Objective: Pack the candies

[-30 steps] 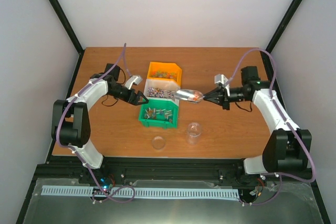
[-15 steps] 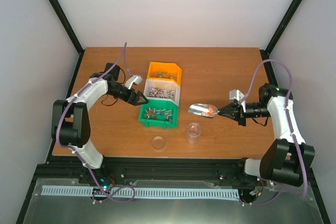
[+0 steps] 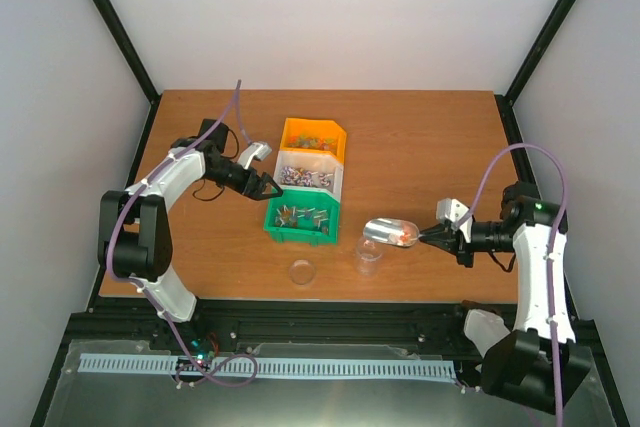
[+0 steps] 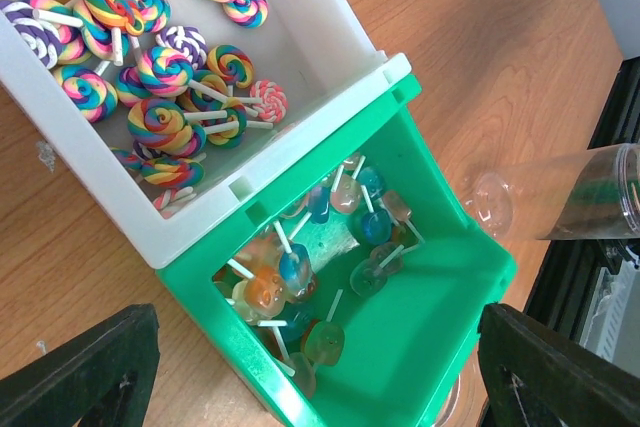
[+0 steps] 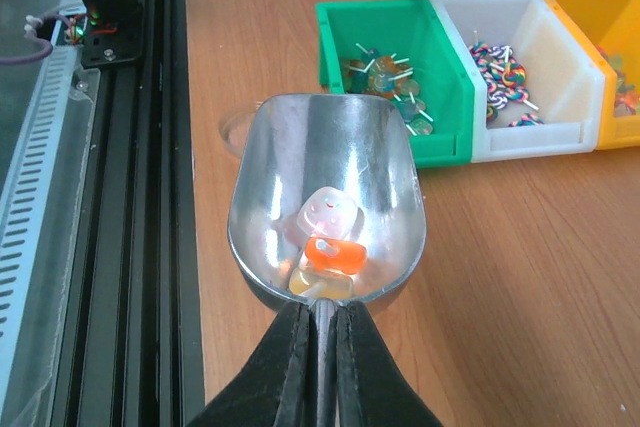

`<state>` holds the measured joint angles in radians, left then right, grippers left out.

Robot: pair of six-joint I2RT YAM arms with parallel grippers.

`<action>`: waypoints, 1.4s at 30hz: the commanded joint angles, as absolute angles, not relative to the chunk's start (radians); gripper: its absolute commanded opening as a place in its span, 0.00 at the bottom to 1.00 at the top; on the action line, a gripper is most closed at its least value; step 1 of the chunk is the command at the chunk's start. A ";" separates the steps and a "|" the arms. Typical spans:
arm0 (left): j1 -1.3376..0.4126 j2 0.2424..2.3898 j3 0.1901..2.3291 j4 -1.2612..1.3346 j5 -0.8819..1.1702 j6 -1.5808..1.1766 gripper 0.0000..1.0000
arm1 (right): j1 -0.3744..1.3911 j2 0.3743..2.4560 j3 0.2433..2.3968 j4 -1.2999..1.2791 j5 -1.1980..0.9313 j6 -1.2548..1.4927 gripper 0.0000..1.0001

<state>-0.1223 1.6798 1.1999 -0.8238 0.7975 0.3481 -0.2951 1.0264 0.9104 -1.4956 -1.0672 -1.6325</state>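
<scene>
My right gripper (image 3: 428, 236) (image 5: 320, 322) is shut on the handle of a silver metal scoop (image 3: 388, 232) (image 5: 330, 162). The scoop holds three candies (image 5: 328, 237): a pale pink one, an orange one and a yellow one. Seen from the top, its bowl hangs just above and right of the small clear jar (image 3: 369, 253) (image 4: 590, 197). More candies on sticks fill the green bin (image 3: 300, 237) (image 4: 450, 347), and swirl lollipops (image 4: 150, 57) fill the white bin (image 3: 337, 179). My left gripper (image 3: 270, 187) (image 4: 318, 342) hovers open over where the green and white bins meet.
An orange bin (image 3: 313, 126) (image 5: 585, 32) stands behind the white one. A clear round lid (image 3: 301, 272) (image 4: 490, 202) lies near the table's front edge. Black rails (image 5: 120, 197) run along that edge.
My right arm has carried the loaded scoop from beside the white bin toward the front right, to just above the jar. The left arm has stayed put.
</scene>
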 commanded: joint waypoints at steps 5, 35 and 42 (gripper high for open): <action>-0.115 1.660 1.235 -0.818 0.834 0.378 0.89 | -0.304 0.938 0.888 -1.505 -0.994 -1.542 0.03; -0.115 1.707 1.262 -0.795 0.858 0.355 0.89 | -0.228 0.951 1.000 -1.506 -0.813 -1.439 0.03; -0.115 1.719 1.277 -0.794 0.861 0.351 0.89 | -0.174 0.970 1.032 -1.505 -0.786 -1.419 0.03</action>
